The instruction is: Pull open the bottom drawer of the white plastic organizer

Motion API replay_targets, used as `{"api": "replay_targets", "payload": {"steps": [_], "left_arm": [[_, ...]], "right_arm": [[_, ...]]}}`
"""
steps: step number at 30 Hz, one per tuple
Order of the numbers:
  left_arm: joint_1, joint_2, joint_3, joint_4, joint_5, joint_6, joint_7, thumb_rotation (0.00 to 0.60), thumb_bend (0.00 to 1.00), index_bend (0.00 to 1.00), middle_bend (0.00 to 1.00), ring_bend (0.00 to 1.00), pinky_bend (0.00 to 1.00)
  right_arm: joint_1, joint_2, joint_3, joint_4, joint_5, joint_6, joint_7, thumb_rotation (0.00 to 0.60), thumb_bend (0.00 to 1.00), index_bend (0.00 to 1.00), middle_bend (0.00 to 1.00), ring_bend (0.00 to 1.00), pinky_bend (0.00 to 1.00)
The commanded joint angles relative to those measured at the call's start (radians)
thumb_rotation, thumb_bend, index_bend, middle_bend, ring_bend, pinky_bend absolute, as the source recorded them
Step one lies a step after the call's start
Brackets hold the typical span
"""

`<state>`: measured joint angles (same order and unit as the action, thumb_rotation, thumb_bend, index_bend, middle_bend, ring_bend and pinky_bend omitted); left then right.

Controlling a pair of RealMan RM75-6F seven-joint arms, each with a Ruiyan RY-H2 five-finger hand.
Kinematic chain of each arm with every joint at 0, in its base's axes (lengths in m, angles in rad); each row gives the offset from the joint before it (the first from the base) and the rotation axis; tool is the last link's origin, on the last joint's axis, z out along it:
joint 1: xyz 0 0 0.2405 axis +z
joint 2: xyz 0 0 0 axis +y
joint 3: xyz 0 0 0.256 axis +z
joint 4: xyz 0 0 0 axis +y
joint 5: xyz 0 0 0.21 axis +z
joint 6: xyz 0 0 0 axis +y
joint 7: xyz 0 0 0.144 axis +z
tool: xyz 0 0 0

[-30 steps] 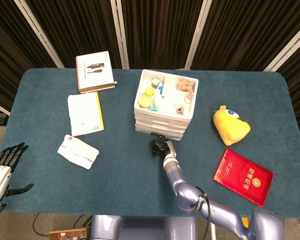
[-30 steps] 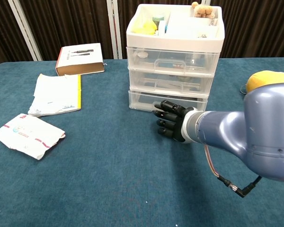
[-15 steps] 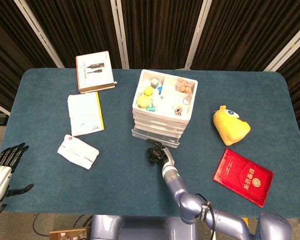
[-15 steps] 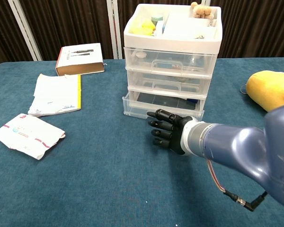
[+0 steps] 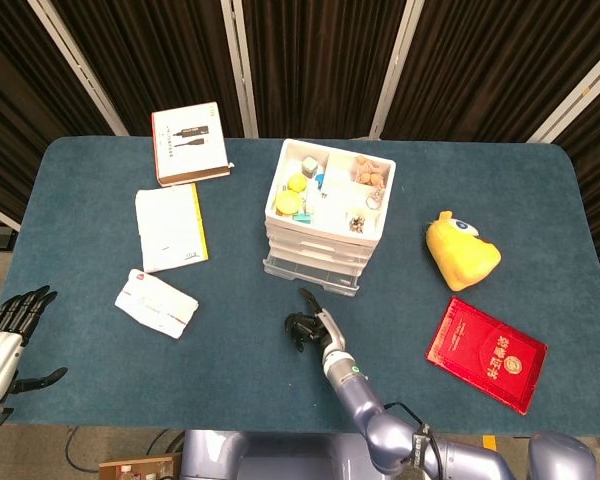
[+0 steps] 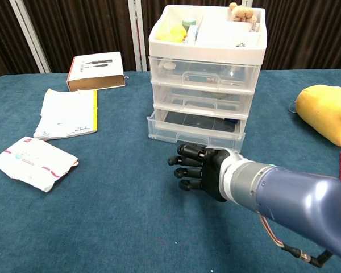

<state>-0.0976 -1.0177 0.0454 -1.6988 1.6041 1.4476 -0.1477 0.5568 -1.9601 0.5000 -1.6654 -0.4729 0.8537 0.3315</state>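
Note:
The white plastic organizer (image 5: pixel 325 212) stands mid-table with small items in its top tray. Its bottom drawer (image 5: pixel 311 273) juts out a short way past the two drawers above it; in the chest view the bottom drawer (image 6: pixel 195 131) shows a dark flat item inside. My right hand (image 5: pixel 306 327) hovers in front of the drawer, clear of it. In the chest view the right hand (image 6: pixel 200 170) has its fingers stretched out leftward and holds nothing. My left hand (image 5: pixel 10 326) rests off the table's front left corner, fingers spread and empty.
A boxed product (image 5: pixel 189 145), a white booklet with a yellow edge (image 5: pixel 170 228) and a white packet (image 5: pixel 156 302) lie on the left. A yellow plush toy (image 5: pixel 461 250) and a red booklet (image 5: pixel 485 352) lie on the right.
The bottom drawer slid out a short way as my right hand drew back. The hand has since let go and moved further from the organizer. The left hand stayed still.

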Motion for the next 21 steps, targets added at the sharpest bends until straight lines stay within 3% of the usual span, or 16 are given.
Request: {"api": "replay_targets", "payload": {"steps": [1,6,16,21], "left_arm": [[0.001,0.0,-0.001,0.0,-0.001,0.001,0.0,0.6,0.01,0.0,0.0,0.0,0.0],[0.002,0.001,-0.001,0.0,-0.001,0.003,-0.001,0.6,0.01,0.0,0.0,0.0,0.0],[0.0,0.005,0.0,-0.009,-0.01,-0.008,-0.006,0.6,0.01,0.0,0.0,0.0,0.0],[-0.001,0.004,0.001,-0.011,-0.007,-0.009,0.001,0.6,0.01,0.0,0.0,0.0,0.0]], "right_arm": [[-0.032,0.031,-0.057,-0.087,-0.128,0.058,-0.038,0.6,0.8,0.0,0.7,0.74,0.83],[-0.017,0.076,-0.058,-0.13,-0.16,0.084,-0.102,0.6,0.8,0.0,0.7,0.74,0.83],[0.088,0.191,-0.043,-0.095,0.015,0.11,-0.32,0.6,0.8,0.0,0.7,0.74,0.83],[0.113,0.207,-0.046,-0.055,0.064,0.122,-0.357,0.6,0.8,0.03,0.7,0.74,0.83]]}}
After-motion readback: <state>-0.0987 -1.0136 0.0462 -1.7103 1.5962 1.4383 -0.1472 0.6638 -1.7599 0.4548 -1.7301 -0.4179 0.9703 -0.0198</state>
